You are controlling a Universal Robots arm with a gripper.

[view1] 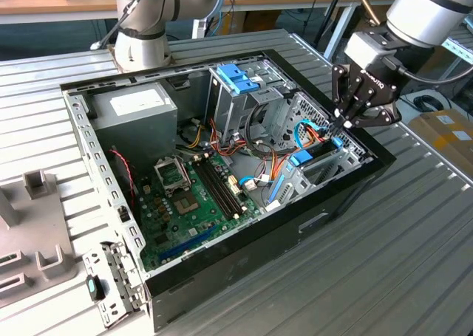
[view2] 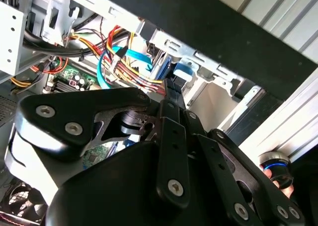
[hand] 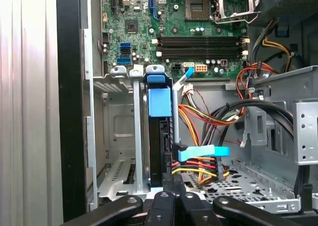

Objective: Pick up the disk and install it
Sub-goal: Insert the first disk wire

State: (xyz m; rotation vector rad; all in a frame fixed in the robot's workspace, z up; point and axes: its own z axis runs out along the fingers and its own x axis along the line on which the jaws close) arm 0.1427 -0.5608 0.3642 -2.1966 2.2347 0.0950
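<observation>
The disk (hand: pixel 160 136) stands on edge in a slot of the metal drive bay (hand: pixel 119 131) at the computer case's front corner, its blue carrier frame (hand: pixel 159 102) showing along one end. In the exterior view the disk (view1: pixel 314 153) lies under my gripper (view1: pixel 341 125), toward that view's right. In both wrist views my gripper (hand: pixel 164 193) (view2: pixel 170 84) has its black fingers shut together, tips at the disk's near end. Whether they pinch its edge or only press on it is unclear.
The open case (view1: pixel 347 192) lies on a slatted metal table (view1: pixel 384 277). Inside are a motherboard (view1: pixel 199 196), a grey power supply (view1: pixel 133 107), a cage with a blue handle (view1: pixel 238 77) and loose cables (hand: pixel 208 116). A second arm's base (view1: pixel 144 37) stands behind; grey fixtures (view1: pixel 29 232) lie at that view's left.
</observation>
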